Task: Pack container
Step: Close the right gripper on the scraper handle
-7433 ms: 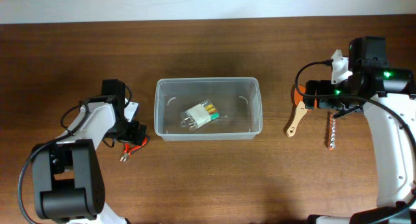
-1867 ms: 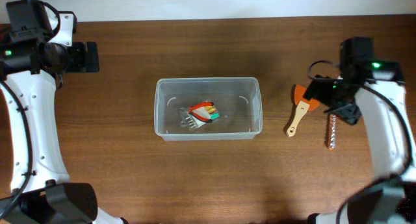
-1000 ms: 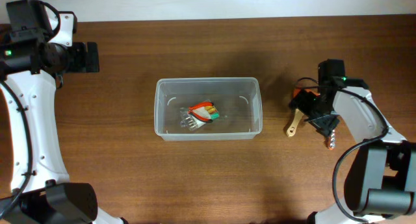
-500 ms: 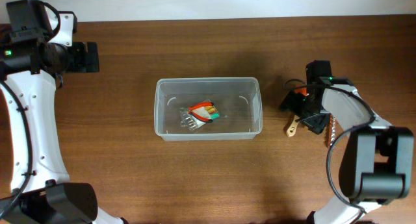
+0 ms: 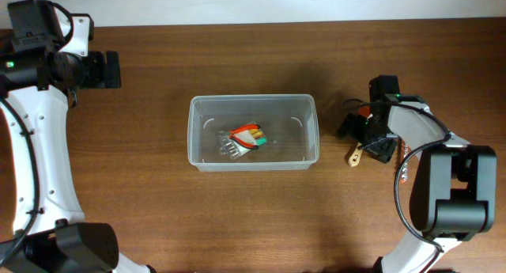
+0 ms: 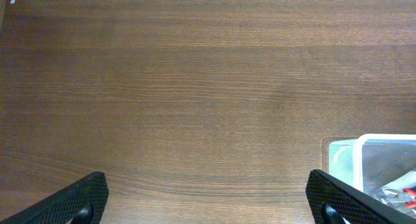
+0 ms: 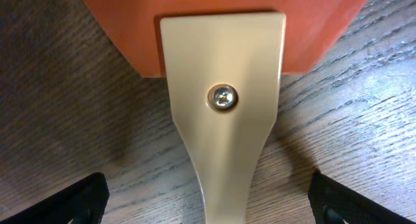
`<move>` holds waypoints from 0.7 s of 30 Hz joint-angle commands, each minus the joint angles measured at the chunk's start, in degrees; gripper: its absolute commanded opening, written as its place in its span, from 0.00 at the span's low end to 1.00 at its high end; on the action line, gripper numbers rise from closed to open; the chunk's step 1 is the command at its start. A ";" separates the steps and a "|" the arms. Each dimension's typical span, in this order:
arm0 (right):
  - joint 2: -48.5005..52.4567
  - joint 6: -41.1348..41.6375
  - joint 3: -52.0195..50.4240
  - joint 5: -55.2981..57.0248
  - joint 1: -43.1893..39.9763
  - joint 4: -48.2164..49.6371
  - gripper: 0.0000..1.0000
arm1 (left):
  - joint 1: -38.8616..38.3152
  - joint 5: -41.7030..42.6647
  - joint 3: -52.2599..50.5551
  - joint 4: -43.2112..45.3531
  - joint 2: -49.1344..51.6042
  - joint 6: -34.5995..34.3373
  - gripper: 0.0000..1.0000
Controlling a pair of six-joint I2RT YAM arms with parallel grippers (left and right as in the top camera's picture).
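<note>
At the far left, the left gripper (image 6: 208, 201) hangs over the bare wooden table (image 6: 195, 87), its jaws spread wide and empty. The clear container (image 5: 190, 134) sits mid-table with a small bundle of red, orange and green pieces (image 5: 247, 137) inside. At the right, the right gripper (image 7: 211, 201) stands wide open astride the cream handle of an orange spatula (image 7: 224, 113), its fingers clear of the handle.
</note>
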 commanded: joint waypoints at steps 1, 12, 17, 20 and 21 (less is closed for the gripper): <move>3.39 -0.96 -0.70 -1.68 0.26 0.00 0.99 | 0.09 0.83 0.04 0.13 -0.28 -0.72 0.99; 3.41 1.27 -0.70 -1.16 0.26 -3.43 0.88 | 0.09 0.83 0.04 0.13 -0.28 -0.72 0.99; 3.39 3.76 -0.70 -0.26 0.24 -4.59 0.85 | 0.09 0.83 0.02 0.11 -0.28 -0.72 0.99; 3.39 4.68 -0.70 0.59 0.24 -5.11 0.83 | 0.09 0.83 0.02 0.13 -0.28 -0.72 0.99; 3.41 4.68 -0.70 0.70 0.24 -5.11 0.82 | 0.09 0.83 0.04 0.13 -0.28 -0.72 0.99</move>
